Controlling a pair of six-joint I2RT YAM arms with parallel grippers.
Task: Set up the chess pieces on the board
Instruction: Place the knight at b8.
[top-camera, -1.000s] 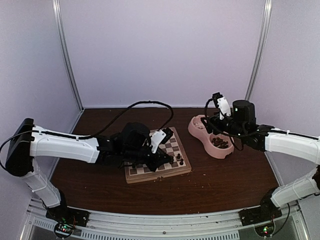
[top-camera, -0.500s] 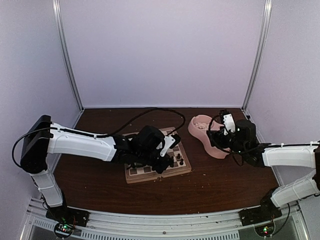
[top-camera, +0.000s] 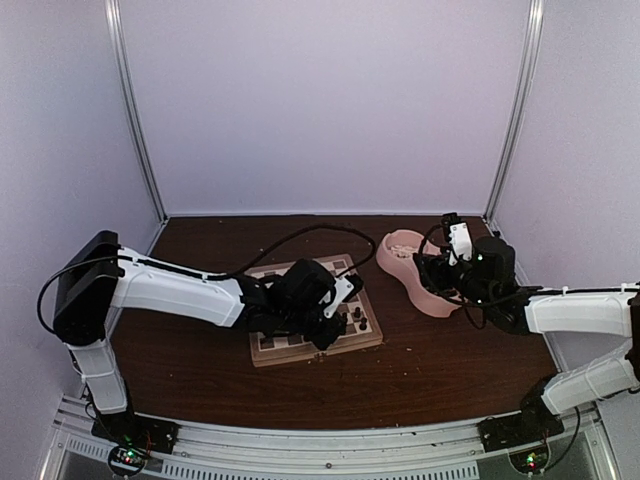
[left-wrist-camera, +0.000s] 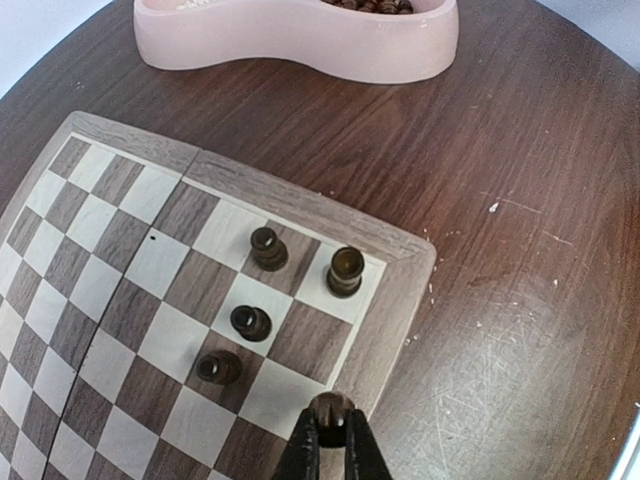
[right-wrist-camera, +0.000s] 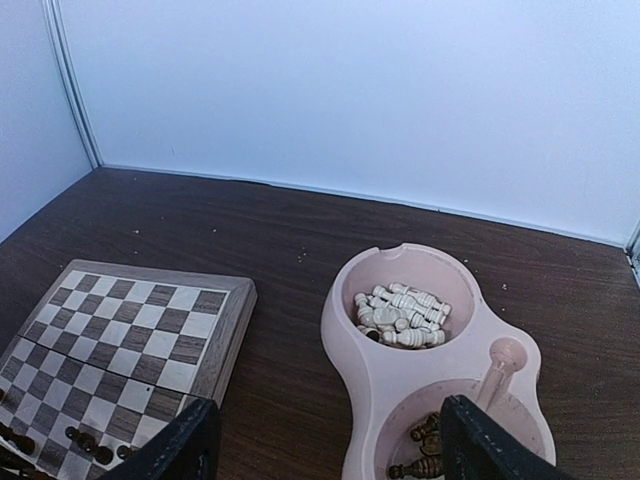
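I've moved my left hand (left-wrist-camera: 328, 445), pinching a dark turned piece (left-wrist-camera: 331, 408), seemingly over the checked wooden board's (left-wrist-camera: 392, 300) corner, ready to place; right hand (right-wrist-camera: 330, 450) wide, empty.

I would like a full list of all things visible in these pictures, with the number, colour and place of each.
table: one, dark brown wood, under everything.
board: one, cream and brown checks, light frame, flat on the table.
standing pieces: four, dark brown, upright near one board corner.
held piece: one, dark brown, at the board's edge.
bowl: one, pink, two compartments, right of the board.
cream pieces: a heap, too many to count, in the far compartment.
loose dark pieces: several, partly hidden, in the near compartment.
left gripper: black, shut on the held piece.
right gripper: black, open, above the bowl.
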